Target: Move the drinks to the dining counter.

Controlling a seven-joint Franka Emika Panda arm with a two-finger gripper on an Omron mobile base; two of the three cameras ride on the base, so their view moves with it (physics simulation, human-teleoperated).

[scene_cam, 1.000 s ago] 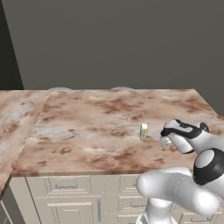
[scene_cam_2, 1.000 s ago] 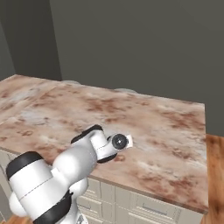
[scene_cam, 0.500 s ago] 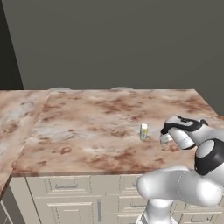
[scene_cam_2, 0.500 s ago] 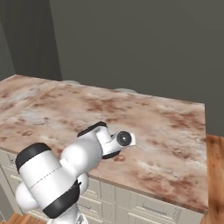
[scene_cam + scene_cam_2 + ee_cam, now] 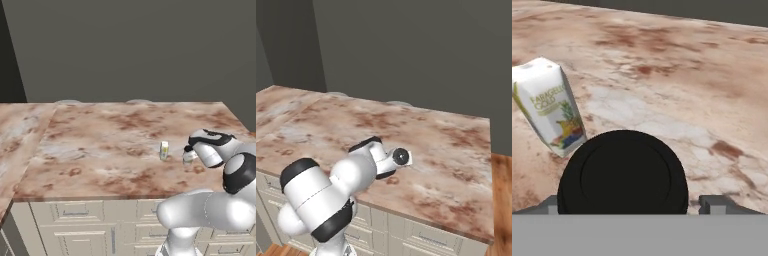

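While end effector (image 5: 626, 204) gapes released, round black-lidded cup (image 5: 623, 172), boxy white carton (image 5: 549, 106), veined stone counter (image 5: 677, 75).

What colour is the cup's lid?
Black; the lid shows best in the hand view, beside the carton.

Veined beige stone dining counter (image 5: 100, 145); printed paper carton (image 5: 549, 105); matt black lid (image 5: 623, 172).

White carton (image 5: 164, 149) with yellow print stands upright near the desk's (image 5: 100, 145) front right; the black-lidded cup (image 5: 188, 155) stands just beside it, apart.
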